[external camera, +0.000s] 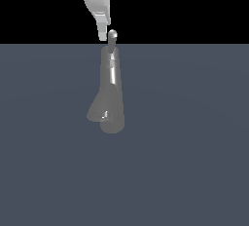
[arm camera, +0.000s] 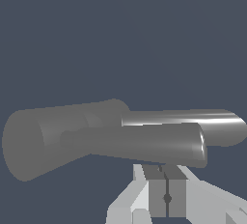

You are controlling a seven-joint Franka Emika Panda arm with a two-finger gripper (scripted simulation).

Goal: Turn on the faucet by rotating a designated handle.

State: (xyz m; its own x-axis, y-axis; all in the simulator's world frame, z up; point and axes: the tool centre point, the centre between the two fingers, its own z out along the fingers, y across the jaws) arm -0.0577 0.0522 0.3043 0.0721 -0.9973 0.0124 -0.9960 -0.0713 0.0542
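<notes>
We saw the faucet (external camera: 111,93) standing on the floor (external camera: 194,147), its handle (external camera: 113,36) jutting from the cap. Our jaws were pressed together beside it. We judged the lever stiff, smooth metal, best pushed near its tip.

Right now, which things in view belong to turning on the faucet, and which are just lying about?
Part of the job:
- faucet
- handle
- claw, its jaws closed together in the wrist view

Just there:
- nothing but the bare grey floor
</notes>
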